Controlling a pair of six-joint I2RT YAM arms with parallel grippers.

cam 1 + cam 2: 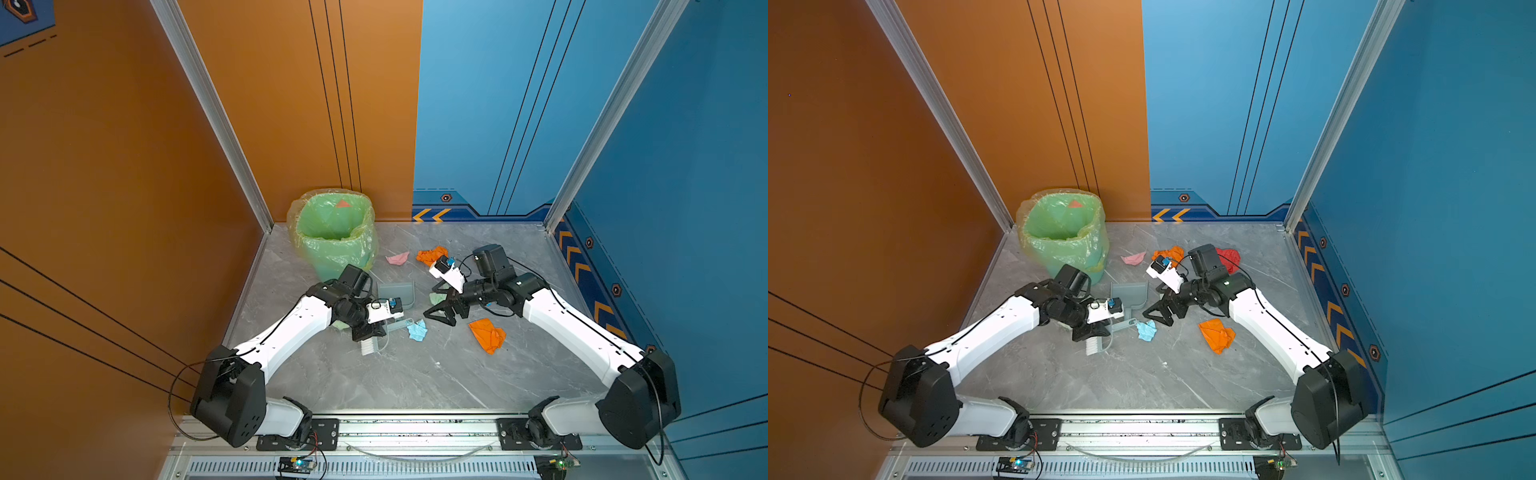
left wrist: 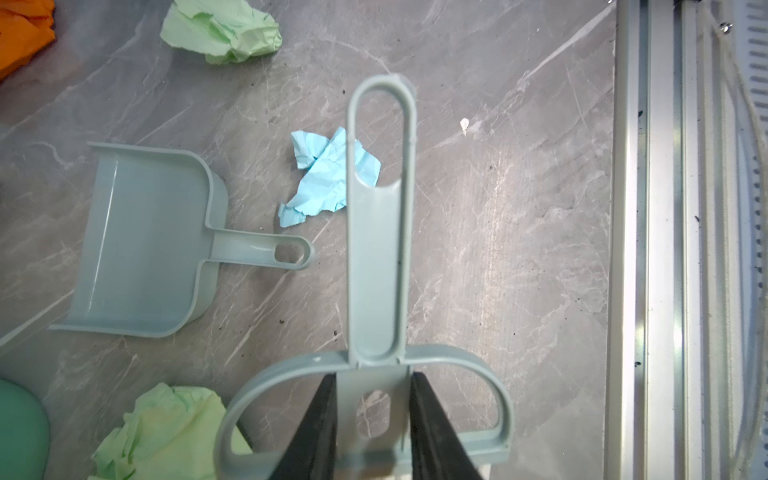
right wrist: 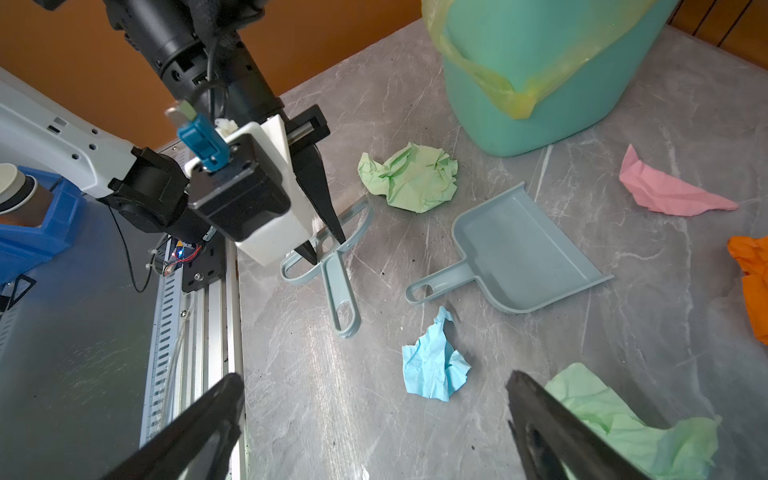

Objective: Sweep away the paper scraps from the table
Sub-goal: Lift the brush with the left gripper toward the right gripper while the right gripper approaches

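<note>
Clamps grey-blue plastic brush (image 2: 376, 266) in left gripper (image 2: 372, 376), handle pointing over light-blue crumpled paper wad (image 2: 322, 183), just ahead of wide-open, empty right gripper (image 3: 374, 379).

Bin (image 1: 332, 254) back left, dustpan (image 1: 398, 293) before it (paper scraps (image 1: 417, 331) around)

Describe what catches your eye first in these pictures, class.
The left gripper, shut on a grey-blue brush near the middle of the table, draws the eye first. Bright paper scraps lie around it, a light blue scrap beside the empty dustpan. A green lined bin stands at the back left.
</note>
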